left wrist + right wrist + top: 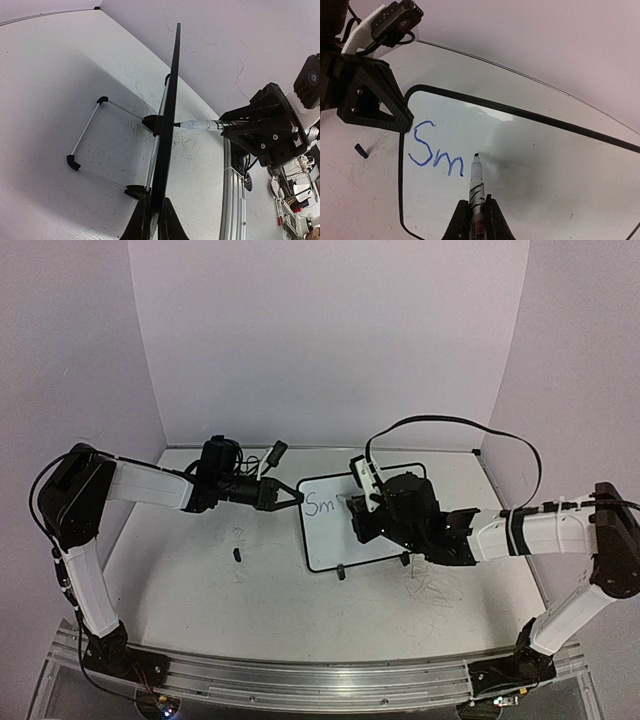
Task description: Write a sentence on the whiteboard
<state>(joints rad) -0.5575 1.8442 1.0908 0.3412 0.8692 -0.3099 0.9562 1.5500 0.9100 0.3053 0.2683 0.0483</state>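
Writing so far: the sentence (435, 150) is only two blue handwritten marker letters, "Sm", at the upper left of the board face in the right wrist view.
Whiteboard: the small rectangular glossy white whiteboard (330, 540) with a thin black rounded-corner frame stands tilted at the centre of the top view, on the large scuffed white tabletop (200, 590).
Support: a thin wire stand (87, 131) with black corner pieces rests on the tabletop behind the board, left of centre in the left wrist view.
Left gripper: the left gripper (297, 497) is closed on the board's left-hand edge. Its own camera sees the board edge-on, rising from between the black fingers at the bottom of the frame.
Right gripper: the right gripper (477, 202) is clamped around a white-barrelled marker (476, 180) with black bands, at the bottom centre of its wrist view.
Marker tip: it meets the board face just right of the "m".
Loose item: a small dark blue piece (238, 554) lies on the tabletop at centre left of the top view, apart from the board.
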